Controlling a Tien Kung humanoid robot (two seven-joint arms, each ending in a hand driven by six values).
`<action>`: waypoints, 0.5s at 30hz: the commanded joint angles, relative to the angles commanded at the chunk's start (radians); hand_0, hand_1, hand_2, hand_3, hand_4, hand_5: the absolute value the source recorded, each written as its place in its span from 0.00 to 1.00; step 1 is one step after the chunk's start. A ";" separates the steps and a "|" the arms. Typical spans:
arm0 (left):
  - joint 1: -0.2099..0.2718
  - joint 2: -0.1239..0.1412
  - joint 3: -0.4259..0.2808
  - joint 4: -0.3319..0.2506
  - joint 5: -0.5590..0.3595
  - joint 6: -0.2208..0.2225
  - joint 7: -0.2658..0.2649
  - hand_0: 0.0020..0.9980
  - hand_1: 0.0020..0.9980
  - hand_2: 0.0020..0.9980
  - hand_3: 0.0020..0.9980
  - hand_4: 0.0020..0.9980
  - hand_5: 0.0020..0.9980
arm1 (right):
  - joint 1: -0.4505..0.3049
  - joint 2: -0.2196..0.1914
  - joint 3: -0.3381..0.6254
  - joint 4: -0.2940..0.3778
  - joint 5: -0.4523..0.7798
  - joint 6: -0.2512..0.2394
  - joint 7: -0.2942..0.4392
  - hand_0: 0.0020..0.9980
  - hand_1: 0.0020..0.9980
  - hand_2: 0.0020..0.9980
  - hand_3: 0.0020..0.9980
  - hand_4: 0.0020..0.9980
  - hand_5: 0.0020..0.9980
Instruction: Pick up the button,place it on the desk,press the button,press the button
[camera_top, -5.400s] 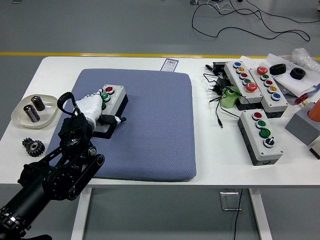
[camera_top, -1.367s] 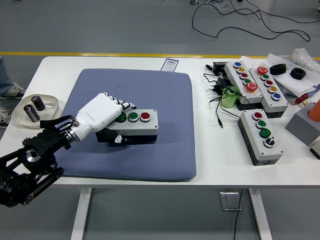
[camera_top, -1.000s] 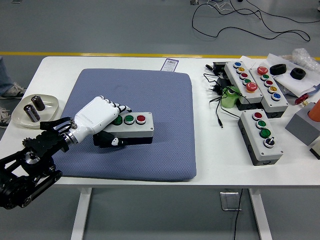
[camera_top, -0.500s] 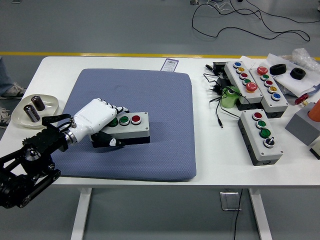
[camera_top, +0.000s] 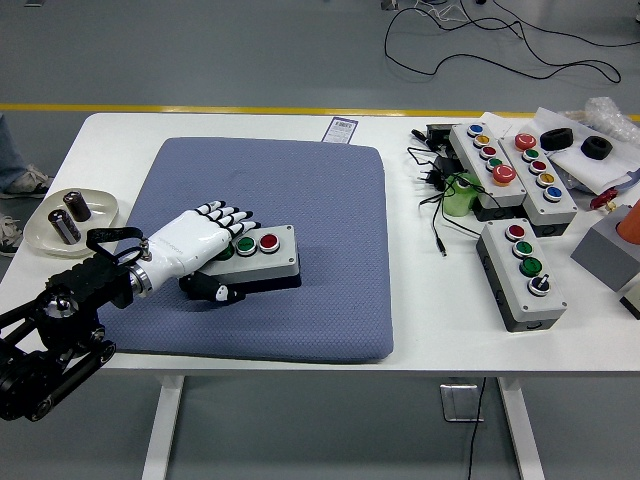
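Note:
A grey button box (camera_top: 270, 260) with a black base lies on the blue mat (camera_top: 320, 180), left of the mat's middle. Its green button (camera_top: 245, 244) and red button (camera_top: 268, 241) show on top; the box's left end is hidden under my hand. My left hand (camera_top: 215, 250), white with black fingertips, lies open on that left end. Its fingers (camera_top: 226, 214) lie over the top and the thumb (camera_top: 218, 292) presses the near side. The black left arm (camera_top: 60, 320) comes in from the lower left. My right hand is out of the picture.
A white dish (camera_top: 45, 237) holding two dark cylinders sits at the table's left edge. At the right stand three more button boxes (camera_top: 522, 270), black cables (camera_top: 435, 190), a grey block (camera_top: 605, 250) and black rings (camera_top: 556, 138). A person's shoe (camera_top: 12, 184) shows past the left edge.
My left hand has drawn the button box leftward and slightly nearer across the mat over the last second. Earlier the box stood turned at the mat's far left.

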 joint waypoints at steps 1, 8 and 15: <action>0.003 0.001 -0.004 -0.005 0.000 -0.003 0.002 1.00 1.00 1.00 1.00 0.99 0.60 | 0.000 0.000 0.000 0.000 0.000 0.000 0.000 0.66 0.65 0.70 0.60 0.45 0.33; 0.020 0.006 -0.035 -0.042 -0.028 -0.005 0.007 1.00 1.00 1.00 1.00 1.00 0.61 | 0.001 0.001 0.002 0.000 -0.001 -0.001 -0.001 0.66 0.65 0.70 0.60 0.45 0.32; 0.054 0.022 -0.087 -0.090 -0.081 -0.012 0.002 1.00 1.00 1.00 1.00 1.00 0.62 | 0.000 0.001 0.003 0.000 -0.001 -0.001 -0.001 0.66 0.65 0.70 0.60 0.45 0.32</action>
